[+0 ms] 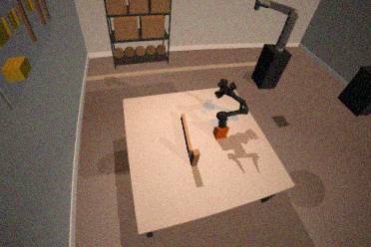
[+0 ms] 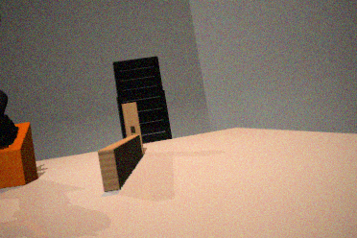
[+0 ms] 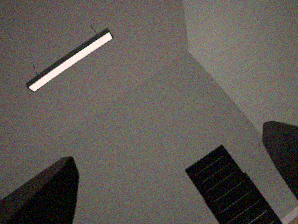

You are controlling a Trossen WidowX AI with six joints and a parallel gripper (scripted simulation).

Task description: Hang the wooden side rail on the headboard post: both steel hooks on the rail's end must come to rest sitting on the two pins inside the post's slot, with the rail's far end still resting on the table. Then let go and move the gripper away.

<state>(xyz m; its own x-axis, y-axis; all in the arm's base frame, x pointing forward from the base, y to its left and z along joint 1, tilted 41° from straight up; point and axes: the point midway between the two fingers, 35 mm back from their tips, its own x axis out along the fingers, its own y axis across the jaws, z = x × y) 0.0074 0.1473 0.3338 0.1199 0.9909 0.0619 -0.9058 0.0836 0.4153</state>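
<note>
The wooden rail (image 1: 187,134) (image 2: 109,170) stands on its narrow edge as a long thin board, with one end at the headboard post. The post (image 1: 195,156) (image 2: 130,114) is a short upright wooden block; a small dark opening shows in its face above the rail in the exterior view. The rail's other end is down at the table. The hooks and pins are hidden or too small to tell. My gripper (image 1: 223,88) (image 3: 170,149) is open and empty, raised well away from rail and post, on the arm's side; the wrist view shows only walls and ceiling between the fingers.
The arm's orange base (image 1: 220,132) (image 2: 19,161) stands on the pale table (image 1: 160,207) (image 2: 288,180), beside the rail. A shelf rack with boxes (image 1: 139,28), a second arm on a black pedestal (image 1: 270,68) and a dark slatted panel (image 2: 144,77) (image 3: 232,187) are beyond the table.
</note>
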